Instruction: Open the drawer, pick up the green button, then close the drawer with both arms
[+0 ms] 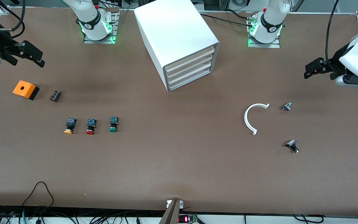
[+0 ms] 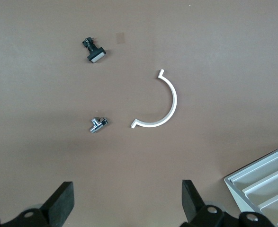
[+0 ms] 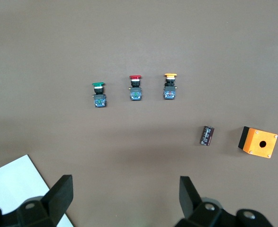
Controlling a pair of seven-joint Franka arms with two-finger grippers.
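Green button [image 1: 113, 124] lies on its side on the bare table, out in the open, nearer the front camera than the cabinet [image 1: 176, 40] and toward the right arm's end from it. Round mushroom cap, black body, blue rear block. Red-capped button [image 1: 90, 126] just beside it, yellow-capped one [image 1: 69, 125] next in the same row, each farther toward the right arm's end.

All four drawers [image 1: 189, 69] sit flush in the cabinet: shallow white plastic trays, plain flat fronts, stacked. Cabinet is a smooth white box, turned at an angle on the table.

Toward the right arm's end from the cabinet: orange box [image 1: 25, 90] with a round hole on top, small dark cylinder [image 1: 55, 95] beside it. Toward the left arm's end: thin white C-shaped ring piece [image 1: 254, 117], small shiny metal part [image 1: 286, 106], black part with a flat pale face [image 1: 292, 145].

Left gripper [image 1: 310, 70] hangs over the table at the left arm's end, fingers [image 2: 62, 201] wide apart, holding nothing. Right gripper [image 1: 32, 56] hangs over the right arm's end, above the orange box area, fingers [image 3: 59, 194] likewise spread, nothing in them.

Table surface is matte brown, uniform. Cables run along the edge nearest the front camera; arm bases glow green.
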